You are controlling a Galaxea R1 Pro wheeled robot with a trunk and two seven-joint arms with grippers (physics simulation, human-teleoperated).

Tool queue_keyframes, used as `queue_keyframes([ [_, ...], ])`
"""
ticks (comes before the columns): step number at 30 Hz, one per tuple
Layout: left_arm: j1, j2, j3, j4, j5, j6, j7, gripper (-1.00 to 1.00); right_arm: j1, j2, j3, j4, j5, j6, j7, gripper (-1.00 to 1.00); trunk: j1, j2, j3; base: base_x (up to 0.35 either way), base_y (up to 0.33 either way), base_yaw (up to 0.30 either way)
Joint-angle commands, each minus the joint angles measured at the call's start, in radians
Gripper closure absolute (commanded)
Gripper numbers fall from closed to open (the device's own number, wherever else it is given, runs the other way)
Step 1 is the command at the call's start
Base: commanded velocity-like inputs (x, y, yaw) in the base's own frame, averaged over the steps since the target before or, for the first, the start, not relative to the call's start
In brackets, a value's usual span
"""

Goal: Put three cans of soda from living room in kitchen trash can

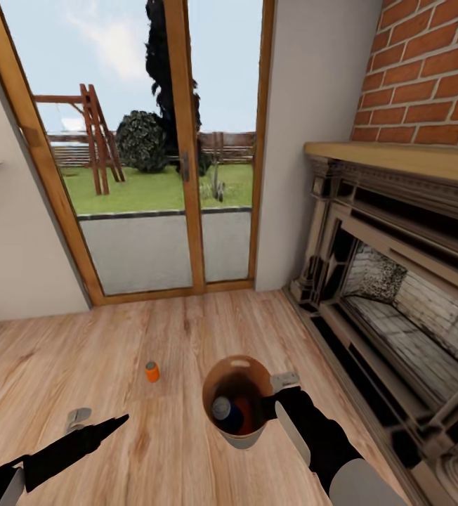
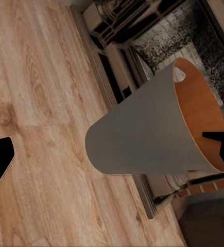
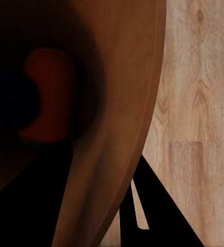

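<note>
— Beside the fireplace (image 1: 397, 281), which way does the trash can (image 1: 237, 383) point?
— Mouth up, right gripper (image 1: 275, 406) pinching its rim; two cans inside.
— Third can (image 1: 152, 372)?
— Upright on the floor (image 1: 116, 351). Left gripper (image 1: 116, 422): jaw state unclear.

Pale wood plank floor (image 1: 152, 337), ran from glass doors at far edge to brick fireplace base along right edge, one orange soda can (image 1: 152, 372) stood upright on it, approx mid-floor, w/ bare planks all round.
</note>
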Motion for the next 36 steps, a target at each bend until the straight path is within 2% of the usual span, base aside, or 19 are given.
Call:
queue_keyframes([
  [1,0.0,0.0,0.0,0.0,0.0,0.0,0.0,-1.0,-0.001,0.0,0.0,-0.001,-0.007,-0.002,0.0,1.0,0.0,0.0,0.0,0.345,0.076,0.0],
  [8,0.0,0.0,0.0,0.0,0.0,0.0,0.0,-1.0,-0.001,0.0,0.0,0.0,-0.007,-0.002,0.0,1.0,0.0,0.0,0.0,0.345,0.102,0.012],
  [17,0.0,0.0,0.0,0.0,0.0,0.0,0.0,-1.0,-0.001,0.0,0.0,0.0,-0.007,-0.002,-0.003,1.0,0.0,0.0,-0.006,0.345,0.111,0.137],
  [36,0.0,0.0,0.0,0.0,0.0,0.0,0.0,-1.0,-0.001,0.0,0.0,0.0,-0.007,-0.003,-0.002,1.0,0.0,0.0,-0.006,0.345,0.11,0.007],
])
